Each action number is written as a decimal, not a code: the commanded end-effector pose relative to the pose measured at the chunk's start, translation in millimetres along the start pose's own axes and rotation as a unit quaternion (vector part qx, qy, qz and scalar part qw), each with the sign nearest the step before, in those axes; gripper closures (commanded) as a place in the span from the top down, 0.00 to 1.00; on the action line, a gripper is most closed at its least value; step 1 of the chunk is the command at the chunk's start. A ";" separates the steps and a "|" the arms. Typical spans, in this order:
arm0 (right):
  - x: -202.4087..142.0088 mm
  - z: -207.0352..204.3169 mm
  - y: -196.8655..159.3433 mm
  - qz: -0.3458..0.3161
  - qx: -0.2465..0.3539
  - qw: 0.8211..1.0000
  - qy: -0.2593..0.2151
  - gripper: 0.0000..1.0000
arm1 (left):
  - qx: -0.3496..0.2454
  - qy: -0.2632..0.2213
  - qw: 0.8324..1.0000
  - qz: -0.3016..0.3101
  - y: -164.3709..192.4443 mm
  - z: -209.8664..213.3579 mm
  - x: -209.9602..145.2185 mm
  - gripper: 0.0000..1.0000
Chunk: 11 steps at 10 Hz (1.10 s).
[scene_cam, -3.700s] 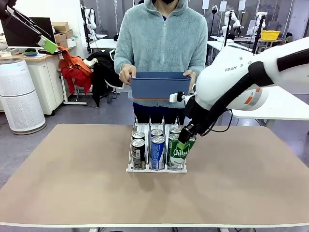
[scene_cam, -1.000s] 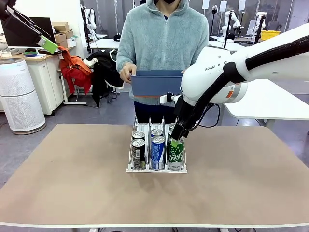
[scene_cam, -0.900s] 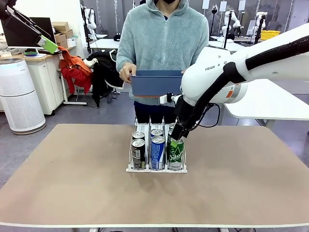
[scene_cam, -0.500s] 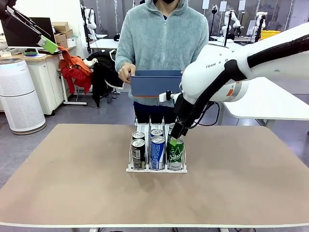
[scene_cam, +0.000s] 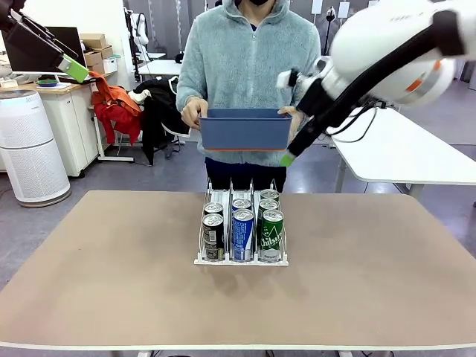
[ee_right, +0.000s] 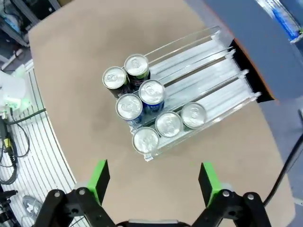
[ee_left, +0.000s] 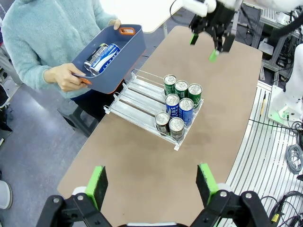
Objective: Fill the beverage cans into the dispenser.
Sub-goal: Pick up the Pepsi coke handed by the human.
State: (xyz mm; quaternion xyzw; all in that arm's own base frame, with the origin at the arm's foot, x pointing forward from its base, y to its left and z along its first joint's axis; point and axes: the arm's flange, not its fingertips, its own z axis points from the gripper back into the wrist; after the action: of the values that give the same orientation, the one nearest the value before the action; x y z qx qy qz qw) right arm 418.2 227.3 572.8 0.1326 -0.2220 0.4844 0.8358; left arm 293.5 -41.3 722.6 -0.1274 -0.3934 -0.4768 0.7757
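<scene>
Risen off the green can (scene_cam: 271, 236) now standing in the dispenser's (scene_cam: 242, 262) right lane, the right end effector (ee_left: 202, 47) hangs spread beside the person's tub (scene_cam: 245, 130), likely for another can.

Cans (scene_cam: 242, 230) pack dispenser (ee_left: 137, 94) front at frame centre; rear lanes free; blue tub (scene_cam: 245, 130) hangs upper centre; desk (scene_cam: 111, 282) sides open.

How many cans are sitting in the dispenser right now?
7. Two dark cans in the robot's-left lane, two blue cans in the middle lane, three green cans in the right lane of the dispenser. None looks hidden from above.
</scene>
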 end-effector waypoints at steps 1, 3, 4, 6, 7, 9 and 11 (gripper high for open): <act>-11.1 33.8 -11.4 0.007 0.020 0.999 -0.025 1.00 | -0.001 0.001 1.000 0.000 -0.2 -0.1 -0.6 1.00; -14.2 94.4 -7.5 -0.007 0.021 0.999 -0.031 1.00 | -0.001 0.001 1.000 0.000 -0.2 -0.1 -0.6 1.00; -19.0 119.2 -5.1 -0.016 0.025 0.998 -0.049 1.00 | -0.001 0.001 1.000 0.000 -0.2 -0.1 -0.6 1.00; -35.9 157.2 7.8 -0.026 -0.006 0.996 -0.090 1.00 | -0.001 0.001 1.000 0.000 -0.2 -0.1 -0.6 1.00; -49.4 173.5 25.4 -0.032 -0.025 0.993 -0.110 1.00 | -0.001 0.001 1.000 0.000 -0.2 -0.1 -0.6 1.00; -69.4 199.0 43.4 -0.034 -0.083 0.987 -0.135 1.00 | -0.001 0.001 1.000 0.000 -0.2 -0.1 -0.6 1.00; -81.7 220.9 55.6 -0.048 -0.110 0.983 -0.142 1.00 | -0.001 0.001 1.000 0.000 -0.2 -0.1 -0.6 1.00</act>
State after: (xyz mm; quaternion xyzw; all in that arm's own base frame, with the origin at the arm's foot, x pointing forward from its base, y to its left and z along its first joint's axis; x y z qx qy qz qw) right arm 284.9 97.1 731.4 0.1372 -0.3788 0.4116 0.8175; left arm 293.5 -41.4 722.9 -0.1272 -0.3934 -0.4769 0.7756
